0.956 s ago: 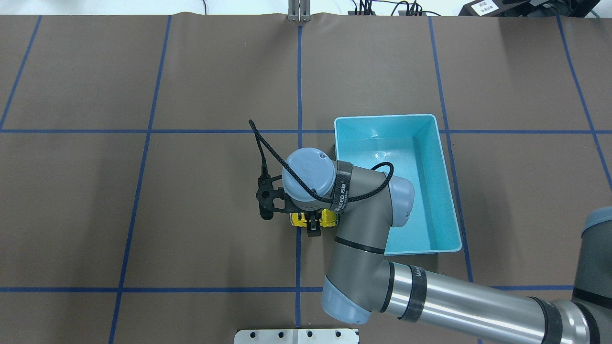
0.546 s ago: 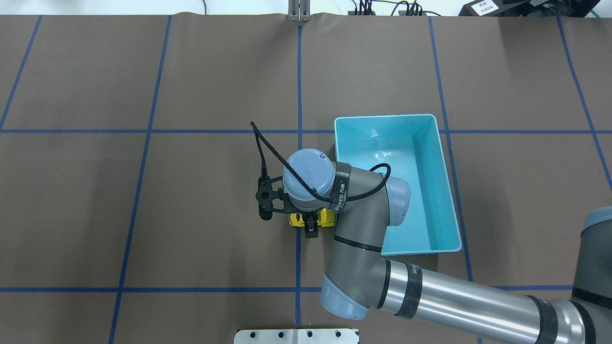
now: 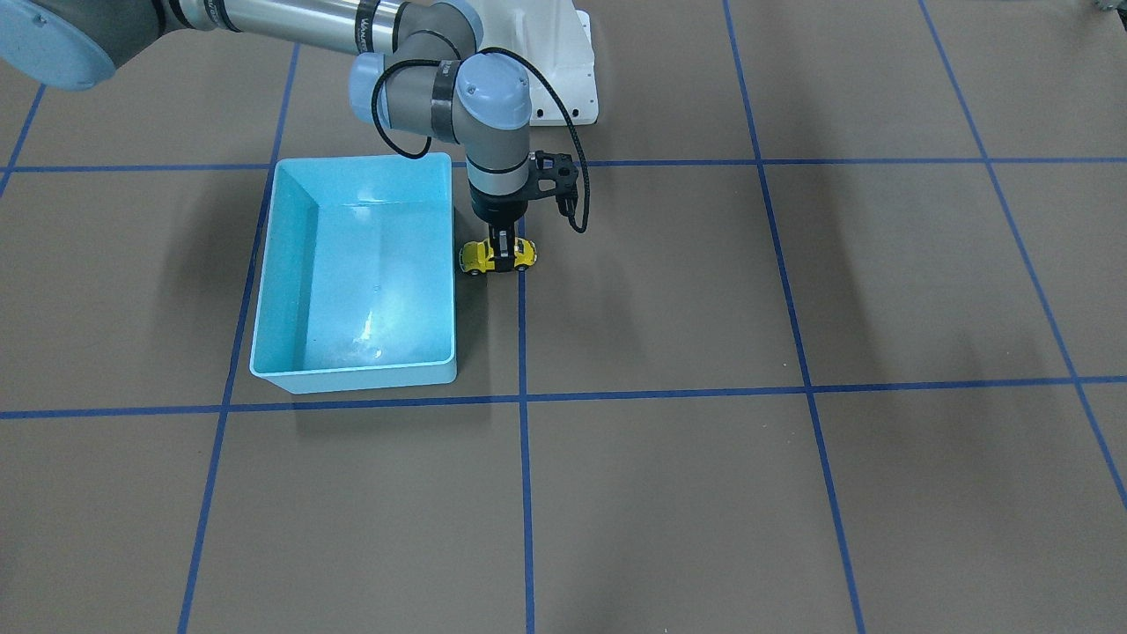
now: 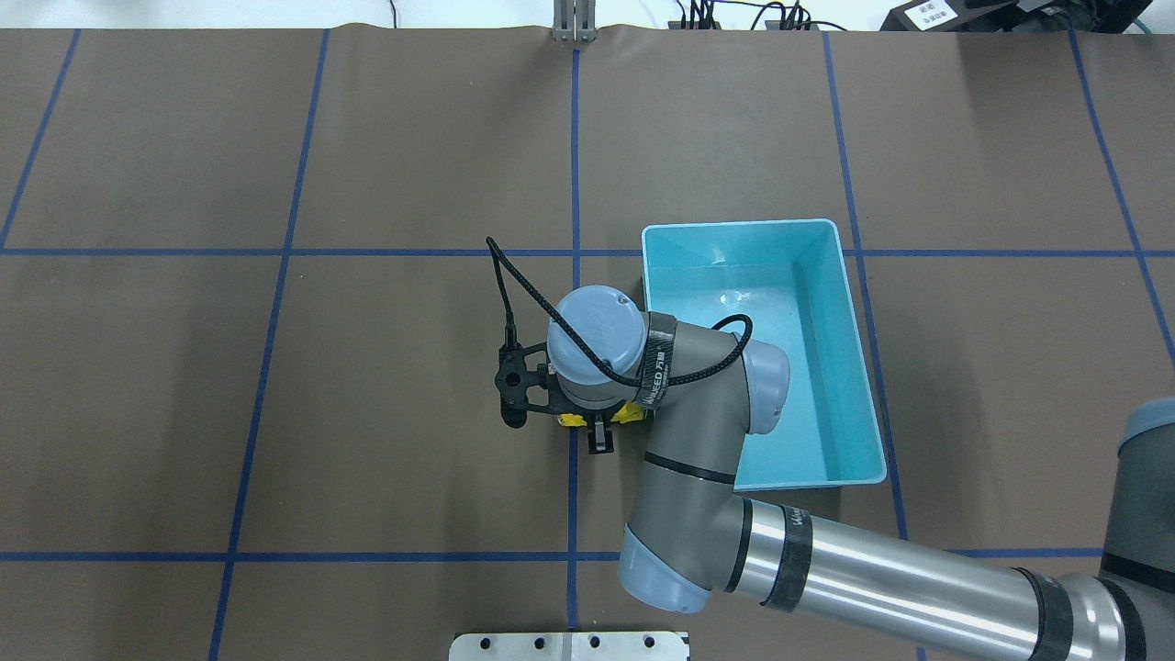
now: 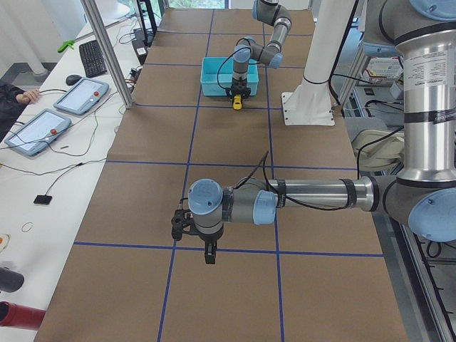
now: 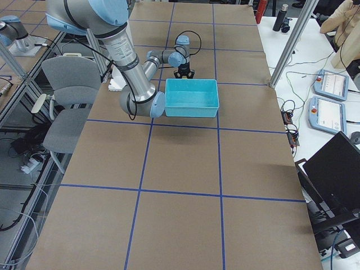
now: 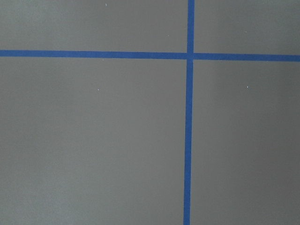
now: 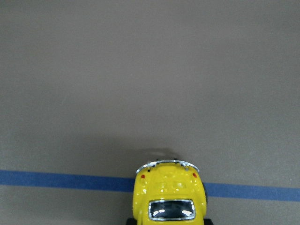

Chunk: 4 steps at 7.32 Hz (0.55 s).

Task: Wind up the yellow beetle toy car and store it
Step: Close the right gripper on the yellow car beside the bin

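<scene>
Two arms show, but only one is at work. From the front-facing camera, the right claw (image 3: 502,255) points straight down and is clamped across the flanks of the small glossy yellow beetle toy car (image 3: 478,256), one dark finger lying against its near side. The car's wheels rest on the brown paper-covered desk (image 3: 792,484); I judge that deliberate, since a pull-back motor winds only when the wheels are pressed down and dragged. The deep rectangular light-blue plastic bin (image 3: 352,377) stands just beside the claw, on the robot's right of it, a narrow gap from the car, so storing should need only a short lift and sideways carry. From overhead, the wrist hides most of the car; yellow slivers show either side of one finger (image 4: 598,441), above one of the blue tape lines (image 4: 571,496). From the left end, the left claw (image 5: 209,253) hangs low over the desk, well apart from the right claw; whether it is open or closed I cannot tell, and its wrist camera shows only desk and a tape crossing. From the right end, the car is too small to make out. The right wrist camera shows the car's chrome bumper and dark window directly beneath the claw, straddling a tape line.
</scene>
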### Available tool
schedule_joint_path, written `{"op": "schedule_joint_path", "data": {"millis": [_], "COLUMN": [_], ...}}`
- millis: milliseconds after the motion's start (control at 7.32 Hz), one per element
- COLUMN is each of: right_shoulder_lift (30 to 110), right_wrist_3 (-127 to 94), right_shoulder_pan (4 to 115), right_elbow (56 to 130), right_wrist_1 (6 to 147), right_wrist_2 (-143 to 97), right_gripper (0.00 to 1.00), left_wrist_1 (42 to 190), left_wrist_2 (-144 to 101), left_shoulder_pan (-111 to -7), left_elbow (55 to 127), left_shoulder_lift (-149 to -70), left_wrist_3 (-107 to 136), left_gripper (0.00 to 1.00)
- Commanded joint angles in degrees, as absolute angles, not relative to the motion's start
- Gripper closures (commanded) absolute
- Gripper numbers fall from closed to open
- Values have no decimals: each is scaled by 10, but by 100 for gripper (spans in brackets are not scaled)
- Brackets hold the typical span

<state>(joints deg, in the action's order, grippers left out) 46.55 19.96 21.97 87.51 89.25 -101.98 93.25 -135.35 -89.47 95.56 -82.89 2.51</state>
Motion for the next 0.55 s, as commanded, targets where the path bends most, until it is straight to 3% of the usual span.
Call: {"op": "schedule_joint_path", "data": {"millis": [0,410], "right_shoulder_lift": [447,436], "right_wrist_3": [198,194], "right_shoulder_pan": [220,234], "right_elbow": [909,1053], "right_wrist_1": [957,1112], "right_wrist_2": [-1028,-1041], "right_gripper": [100,100], "left_wrist_1": [933,932], "left_wrist_2": [-1354,-1354], "left_shoulder_pan": [-895,-895], "left_elbow": [955,958], "left_shoulder_lift": [-830,-829], "left_wrist_3": [25,25], "left_gripper": [0,0]}}
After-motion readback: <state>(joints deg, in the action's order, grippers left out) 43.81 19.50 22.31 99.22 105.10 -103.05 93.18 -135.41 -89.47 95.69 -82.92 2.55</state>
